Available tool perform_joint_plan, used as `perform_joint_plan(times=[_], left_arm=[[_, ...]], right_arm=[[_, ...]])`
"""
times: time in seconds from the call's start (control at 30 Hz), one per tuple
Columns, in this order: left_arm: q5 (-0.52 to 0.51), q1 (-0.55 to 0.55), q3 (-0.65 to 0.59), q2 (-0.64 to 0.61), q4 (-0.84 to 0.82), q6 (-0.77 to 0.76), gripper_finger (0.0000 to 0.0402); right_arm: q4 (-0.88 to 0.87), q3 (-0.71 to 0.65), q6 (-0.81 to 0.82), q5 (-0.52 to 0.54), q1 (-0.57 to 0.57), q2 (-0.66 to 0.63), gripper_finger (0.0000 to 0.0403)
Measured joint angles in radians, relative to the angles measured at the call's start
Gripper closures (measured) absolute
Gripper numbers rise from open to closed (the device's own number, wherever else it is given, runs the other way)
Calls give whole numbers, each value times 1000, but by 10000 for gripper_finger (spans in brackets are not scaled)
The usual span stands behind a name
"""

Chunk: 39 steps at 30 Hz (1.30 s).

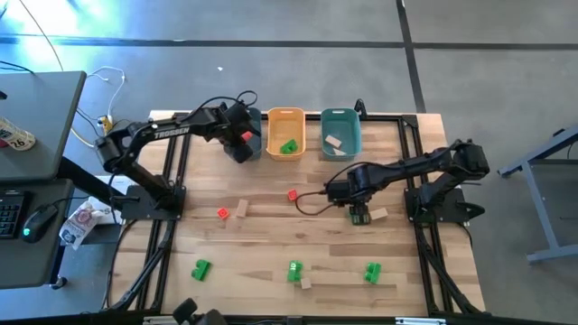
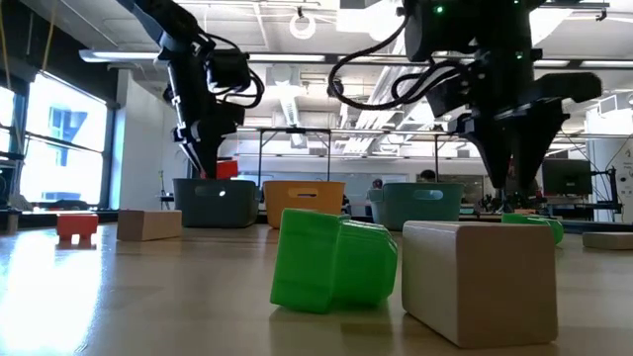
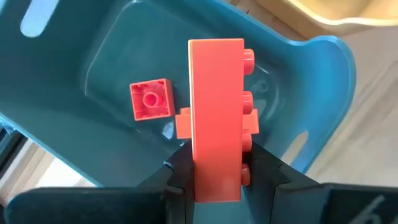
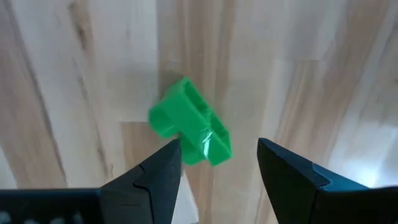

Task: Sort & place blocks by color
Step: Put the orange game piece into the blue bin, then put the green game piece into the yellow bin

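Left gripper (image 3: pixel 217 180) above the blue-grey bin (image 3: pixel 323 87), fingers (image 3: pixel 177 177) pinching a long red-orange block (image 3: pixel 216 112) at its near end, one finger on the flat underside, the other on the studded side; block projecting forward from the fingers, studs facing sideways. Two more red-orange pieces lying on the bin floor beneath: a small square block (image 3: pixel 150 99) and a second piece (image 3: pixel 183 123) partly hidden behind the held one.

Right gripper (image 4: pixel 219 165) low over the bare wooden table (image 1: pixel 271 235), near its right side, fingers (image 4: pixel 152 177) spread. Green block (image 4: pixel 189 122) lying flat on the wood just ahead of the fingertips, skewed, nearer one finger than the other, not touched by either; part of it lined up with the gap.

Orange-yellow bin (image 1: pixel 286 116) holding green pieces (image 1: pixel 288 146); teal bin (image 1: pixel 340 116) holding two tan pieces (image 1: pixel 333 143).

Scattered on the table: green blocks along the near edge (image 1: pixel 200 268), small red ones mid-table (image 1: pixel 223 213), tan ones between (image 1: pixel 242 208).
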Motion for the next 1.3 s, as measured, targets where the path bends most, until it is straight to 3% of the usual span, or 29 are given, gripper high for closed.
perform_joint_plan(times=[0.83,1.3], left_arm=[[43,22,0,29,33,42,310],[43,18,0,29,32,13,238]], right_arm=[[-3,0,3,95,167,0,206],[-2,0,-25,93,166,0,206]])
